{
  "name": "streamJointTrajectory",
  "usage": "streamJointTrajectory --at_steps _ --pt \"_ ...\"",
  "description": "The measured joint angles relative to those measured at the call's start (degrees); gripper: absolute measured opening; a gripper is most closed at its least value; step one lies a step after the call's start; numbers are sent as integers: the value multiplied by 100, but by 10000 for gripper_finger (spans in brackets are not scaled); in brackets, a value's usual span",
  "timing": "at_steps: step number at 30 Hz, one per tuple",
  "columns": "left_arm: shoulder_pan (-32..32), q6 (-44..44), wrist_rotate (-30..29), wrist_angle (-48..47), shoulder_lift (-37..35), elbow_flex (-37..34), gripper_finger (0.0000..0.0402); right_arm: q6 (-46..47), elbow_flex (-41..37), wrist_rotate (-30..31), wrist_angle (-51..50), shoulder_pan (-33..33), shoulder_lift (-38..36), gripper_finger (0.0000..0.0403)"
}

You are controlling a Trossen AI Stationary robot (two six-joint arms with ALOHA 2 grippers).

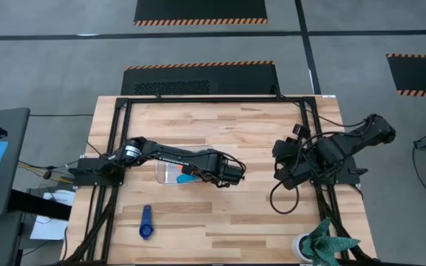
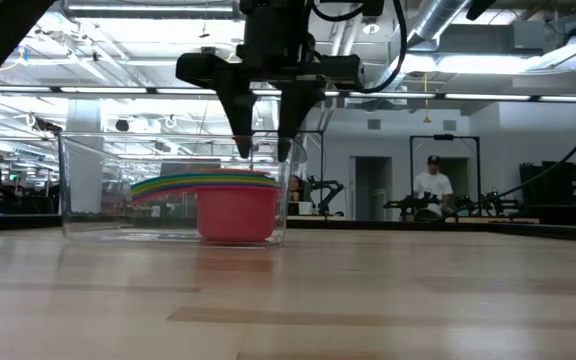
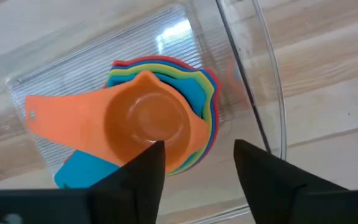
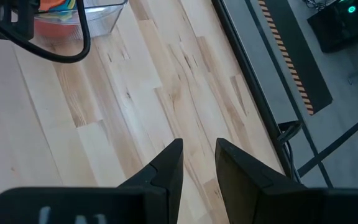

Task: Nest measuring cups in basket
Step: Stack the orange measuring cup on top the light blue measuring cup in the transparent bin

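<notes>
Left gripper [image 3: 194, 165] hangs spread and empty over the basket [image 1: 166, 173]; the dark blue cup [image 1: 146, 222] lies nearer-left, handle seemingly pointing far, closest to this arm.

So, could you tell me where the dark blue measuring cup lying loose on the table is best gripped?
Probably by its flat handle, from straight above. The dark blue measuring cup lies alone on the table, handle pointing away from the front edge, so the jaws could close across the handle's narrow width. The left gripper is nearer.
</notes>
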Motion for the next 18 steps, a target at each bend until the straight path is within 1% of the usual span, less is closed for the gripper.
streamJointTrajectory --at_steps 4,6,10,13,16,18 --pt "-2 55 -70 -9 0 0 185 3 0 0 0 0 0 118" --pt "-2 171 -263 -105 0 0 186 9 0 0 0 0 0 118" --pt "13 607 -604 -679 -12 114 186 9 0 0 0 0 0 118" --pt "30 1613 -923 -626 -16 127 184 13 0 0 15 0 0 118" --pt "80 2751 -866 -629 -16 84 171 13 0 2 17 0 0 118" --pt "103 3483 -836 -642 -9 44 152 13 0 2 13 0 0 118"
